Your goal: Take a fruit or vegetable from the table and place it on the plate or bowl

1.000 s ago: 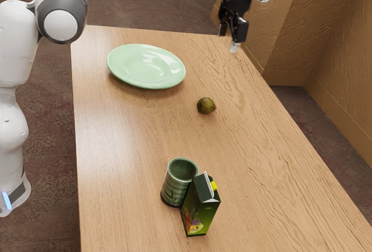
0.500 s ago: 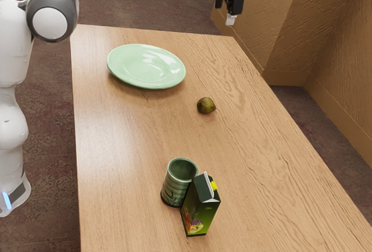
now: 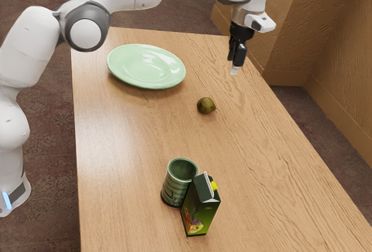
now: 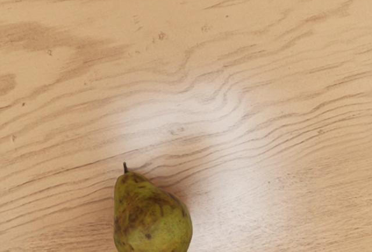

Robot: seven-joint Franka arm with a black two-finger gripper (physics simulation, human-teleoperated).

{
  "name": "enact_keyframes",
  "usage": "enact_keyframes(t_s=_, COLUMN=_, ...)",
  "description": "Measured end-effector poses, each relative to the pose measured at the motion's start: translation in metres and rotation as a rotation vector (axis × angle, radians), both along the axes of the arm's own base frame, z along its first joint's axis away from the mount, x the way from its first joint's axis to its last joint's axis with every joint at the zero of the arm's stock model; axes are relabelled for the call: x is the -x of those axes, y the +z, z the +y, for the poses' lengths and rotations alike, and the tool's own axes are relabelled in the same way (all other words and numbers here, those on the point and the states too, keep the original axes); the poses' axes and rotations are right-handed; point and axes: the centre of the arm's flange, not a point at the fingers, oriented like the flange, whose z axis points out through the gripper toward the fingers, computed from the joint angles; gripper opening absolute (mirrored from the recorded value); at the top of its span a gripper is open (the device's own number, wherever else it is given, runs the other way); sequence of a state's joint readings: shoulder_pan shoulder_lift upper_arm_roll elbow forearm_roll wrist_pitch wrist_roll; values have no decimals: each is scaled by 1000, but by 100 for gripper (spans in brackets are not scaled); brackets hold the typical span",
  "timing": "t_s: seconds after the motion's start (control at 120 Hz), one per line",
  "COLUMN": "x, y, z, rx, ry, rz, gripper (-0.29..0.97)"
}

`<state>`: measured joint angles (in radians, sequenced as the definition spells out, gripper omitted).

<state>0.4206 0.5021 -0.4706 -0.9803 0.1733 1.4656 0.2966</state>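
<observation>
A small green-brown pear (image 3: 205, 106) lies on the wooden table (image 3: 116, 147), about mid-table. The wrist view has the pear (image 4: 151, 217) close under my hand, stem pointing away over bare wood. A pale green plate (image 3: 146, 66) rests at the far side of the table, toward the exterior view's left of the pear. My gripper (image 3: 235, 66) hangs pointing down above the table near its far right edge, beyond the pear and well above it. It holds nothing, and I see it edge-on.
A green mug (image 3: 179, 181) and a dark green juice carton (image 3: 200, 205) stand together near the table's front. Wood-panelled walls (image 3: 325, 25) rise close behind the table's right side. Bare wood lies between the pear and the plate.
My arm has swung forward over the table. The gripper rose toward the wall corner, then came down lower and nearer the pear, turned edge-on. The pear and plate stayed put.
</observation>
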Motion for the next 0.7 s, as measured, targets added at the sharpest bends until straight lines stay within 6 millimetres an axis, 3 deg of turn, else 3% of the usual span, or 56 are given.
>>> enact_keyframes(t_s=0.15, x=-23, y=-65, z=15, rx=20, ry=-55, rz=23, gripper=68)
enact_keyframes(t_s=0.267, x=-31, y=-95, z=41, rx=25, ry=-54, rz=17, gripper=68)
enact_keyframes(t_s=0.333, x=-32, y=-109, z=39, rx=32, ry=-76, rz=27, gripper=68)
enact_keyframes(t_s=0.417, x=-22, y=-118, z=42, rx=28, ry=-87, rz=48, gripper=68)
enact_keyframes(t_s=0.7, x=3, y=-114, z=34, rx=56, ry=-90, rz=39, gripper=68)
